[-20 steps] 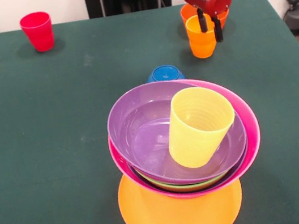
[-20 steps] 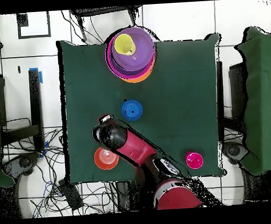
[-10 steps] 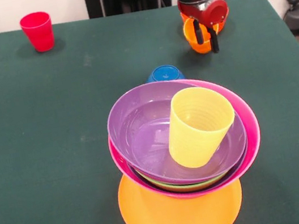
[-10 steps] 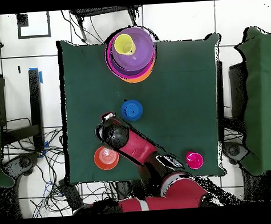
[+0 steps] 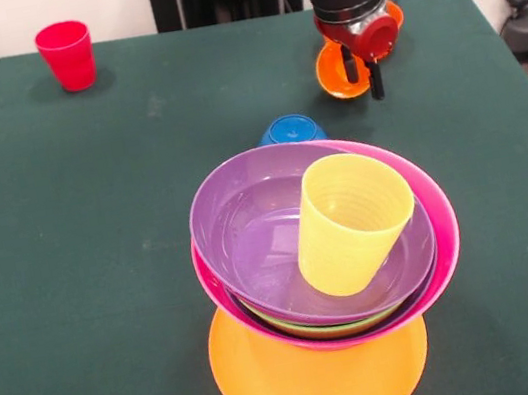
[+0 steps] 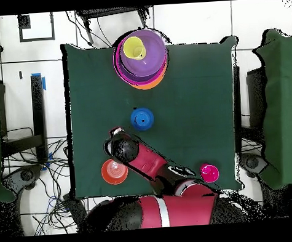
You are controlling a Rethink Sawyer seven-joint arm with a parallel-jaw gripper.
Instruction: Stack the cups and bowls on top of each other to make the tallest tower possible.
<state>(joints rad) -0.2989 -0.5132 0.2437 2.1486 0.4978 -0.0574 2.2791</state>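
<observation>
Your tool (image 5: 360, 65) hangs beyond the tower (image 5: 325, 248), with its two dark fingers close together over an orange-yellow cup (image 5: 337, 72) that looks tipped, its mouth turned toward the tower. It seems to pinch the cup's rim, though the wrist hides the contact, so treat the hold as uncertain. A rim pinch on smooth plastic can slip or let the cup swing, and a drop there could land on the red-orange bowl (image 5: 392, 14) just behind the tool.

The tower itself is your bigger risk. Its purple bowl (image 5: 249, 230) and pink bowl (image 5: 437, 219) sit off-centre on the orange bowl (image 5: 305, 383), leaning away from it, and the yellow cup (image 5: 350, 224) lies tilted inside the purple bowl rather than upright. Any added cup set on that slanted cup will likely slide, and a firm push could shift the whole pile.

The blue bowl (image 5: 290, 130) stands just behind the tower, in the carry path. The red cup (image 5: 67, 54) sits far off at the surface's (image 5: 68, 240) corner.
</observation>
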